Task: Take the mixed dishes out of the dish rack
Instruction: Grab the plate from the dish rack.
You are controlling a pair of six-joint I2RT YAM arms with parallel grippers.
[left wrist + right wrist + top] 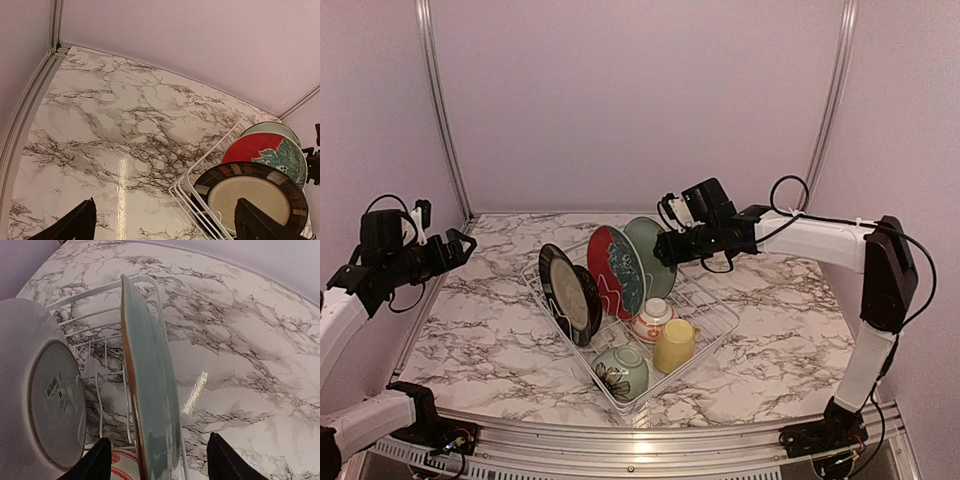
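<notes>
The white wire dish rack holds upright black-rimmed plates, a red-and-teal plate and a teal plate at the back. A small red-patterned bowl, a yellow cup and a green flowered bowl lie in front. My right gripper is at the teal plate's top edge. In the right wrist view the gripper is open, one finger on each side of the plate's rim, gaps on both sides. My left gripper hangs open, well left of the rack.
Bare marble tabletop lies left of the rack, and more to its right. Purple walls and metal frame posts close in the back and sides. The left wrist view shows the rack's corner and a black-rimmed plate.
</notes>
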